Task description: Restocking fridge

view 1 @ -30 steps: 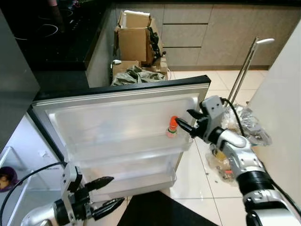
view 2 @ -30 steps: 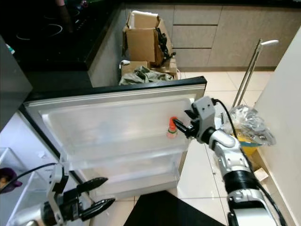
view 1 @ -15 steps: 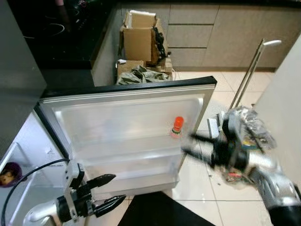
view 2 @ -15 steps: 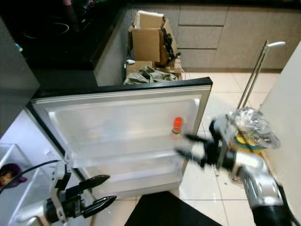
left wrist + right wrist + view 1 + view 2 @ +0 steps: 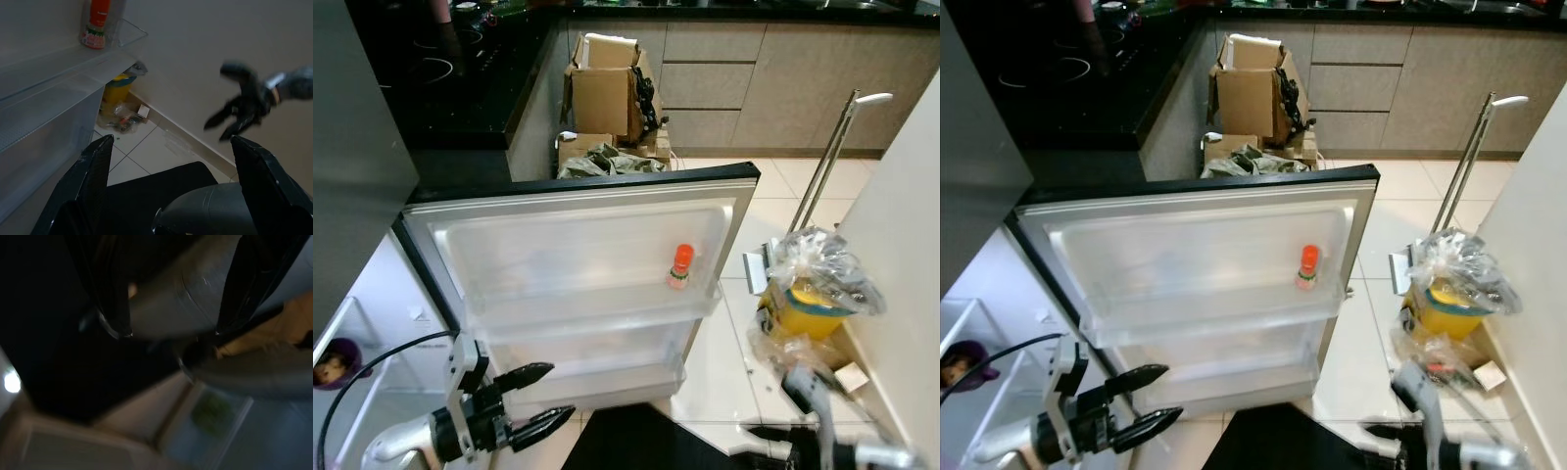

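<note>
The fridge door (image 5: pixel 578 230) stands wide open in front of me. A small bottle (image 5: pixel 680 266) with an orange cap stands upright alone at the right end of the upper door shelf, and also appears as the bottle (image 5: pixel 95 24) in the left wrist view. My left gripper (image 5: pixel 558 392) hangs low before the lower door shelf, open and empty, well below the bottle. My right gripper (image 5: pixel 759 443) is down near the floor at the lower right, blurred, its fingers spread with nothing in them. The left wrist view catches the right gripper (image 5: pixel 216 132) against the wall.
A plastic bag over a yellow container (image 5: pixel 818 289) sits on the tiled floor right of the door, beside a white wall (image 5: pixel 901 245). A metal handle (image 5: pixel 827 166) leans there. Cardboard boxes (image 5: pixel 602 83) stand behind the door. A black mat (image 5: pixel 646 441) lies underfoot.
My right gripper let go of the bottle, pulled back from the door shelf and dropped toward the floor. The bottle stays on the shelf. The left gripper has not moved.
</note>
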Tool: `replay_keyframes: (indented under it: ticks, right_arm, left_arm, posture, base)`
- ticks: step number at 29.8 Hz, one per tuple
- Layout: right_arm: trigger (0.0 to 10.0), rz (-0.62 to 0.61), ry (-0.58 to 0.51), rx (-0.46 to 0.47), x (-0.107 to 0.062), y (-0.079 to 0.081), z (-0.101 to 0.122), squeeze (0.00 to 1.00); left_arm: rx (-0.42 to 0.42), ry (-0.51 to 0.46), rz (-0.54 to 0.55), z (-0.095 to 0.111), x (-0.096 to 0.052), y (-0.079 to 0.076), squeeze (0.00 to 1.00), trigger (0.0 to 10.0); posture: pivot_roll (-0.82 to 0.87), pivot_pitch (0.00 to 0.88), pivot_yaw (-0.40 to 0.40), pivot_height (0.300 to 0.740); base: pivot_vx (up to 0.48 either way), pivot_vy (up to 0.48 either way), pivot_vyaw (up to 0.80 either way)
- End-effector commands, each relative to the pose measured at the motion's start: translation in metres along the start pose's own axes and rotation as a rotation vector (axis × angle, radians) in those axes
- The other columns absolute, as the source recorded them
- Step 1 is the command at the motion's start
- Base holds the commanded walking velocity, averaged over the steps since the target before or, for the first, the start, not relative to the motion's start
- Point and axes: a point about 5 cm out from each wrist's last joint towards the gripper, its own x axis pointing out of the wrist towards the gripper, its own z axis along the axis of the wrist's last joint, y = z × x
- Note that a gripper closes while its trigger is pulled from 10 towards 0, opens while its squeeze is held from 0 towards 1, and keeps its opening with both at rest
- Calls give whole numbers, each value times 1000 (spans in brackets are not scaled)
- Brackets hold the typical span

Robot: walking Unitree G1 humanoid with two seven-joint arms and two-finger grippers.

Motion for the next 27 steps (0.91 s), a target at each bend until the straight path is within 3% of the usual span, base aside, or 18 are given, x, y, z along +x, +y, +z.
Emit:
replay_keyframes:
  ticks: [1, 2, 4, 5, 6, 15, 16, 17, 19, 20, 23, 25, 27]
  right_arm:
    - [10000, -155, 84, 46, 8, -3, -25, 0]
    - [10000, -155, 84, 46, 8, -3, -25, 0]
    - [10000, -335, 180, 102, 15, -1, -53, 0]
    - [10000, -335, 180, 102, 15, -1, -53, 0]
    - [10000, -412, 205, 95, 17, 0, -62, 0]
    - [10000, -538, 209, 214, 25, 14, -88, 0]
    - [10000, -554, 226, 255, 27, 21, -98, 0]
    - [10000, -554, 226, 255, 27, 21, -98, 0]
    - [10000, -557, 275, 264, 31, 32, -111, 0]
    - [10000, -557, 275, 264, 31, 32, -111, 0]
    - [10000, -567, 292, 246, 34, 34, -113, 0]
    - [10000, -568, 295, 241, 34, 34, -113, 0]
    - [10000, -575, 300, 217, 36, 33, -110, 0]
  left_arm:
    - [0, -3, -4, -2, 0, -1, 0, 10000]
    - [0, -3, -4, -2, 0, -1, 0, 10000]
    - [0, -5, -7, -2, 1, -1, 0, 10000]
    - [0, -5, -7, -2, 1, -1, 0, 10000]
    - [0, -6, -7, -2, 2, 0, 0, 10000]
    - [-11, 41, 42, -11, 0, 4, 0, 10000]
    - [-51, 85, 65, -26, -3, 4, 0, 10000]
    - [-51, 85, 65, -26, -3, 4, 0, 10000]
    - [-170, 200, 127, -69, -10, -5, 0, 10000]
    - [-170, 200, 127, -69, -10, -5, 0, 10000]
    - [-284, 284, 178, -104, -17, -17, 0, 10000]
    - [-313, 294, 193, -110, -18, -20, 0, 10000]
    - [-389, 335, 305, -132, -24, -25, 0, 10000]
  posture:
    - [-40, 58, -23, 740]
    - [-40, 58, -23, 740]
    - [-38, 55, -22, 740]
    - [-38, 55, -22, 740]
    - [-32, 50, -23, 740]
    - [-27, 44, -16, 740]
    - [-27, 40, -15, 740]
    - [-27, 40, -15, 740]
    - [-28, 37, -15, 740]
    - [-28, 37, -15, 740]
    - [-31, 34, -15, 740]
    - [-32, 32, -17, 740]
    - [-32, 31, -18, 740]
  base:
    - [0, 0, 0]
    - [0, 0, 0]
    - [0, 0, 0]
    - [0, 0, 0]
    - [0, 0, 0]
    - [0, 0, 0]
    - [0, 0, 0]
    - [0, 0, 0]
    - [0, 0, 0]
    - [0, 0, 0]
    - [0, 0, 0]
    - [0, 0, 0]
    - [0, 0, 0]
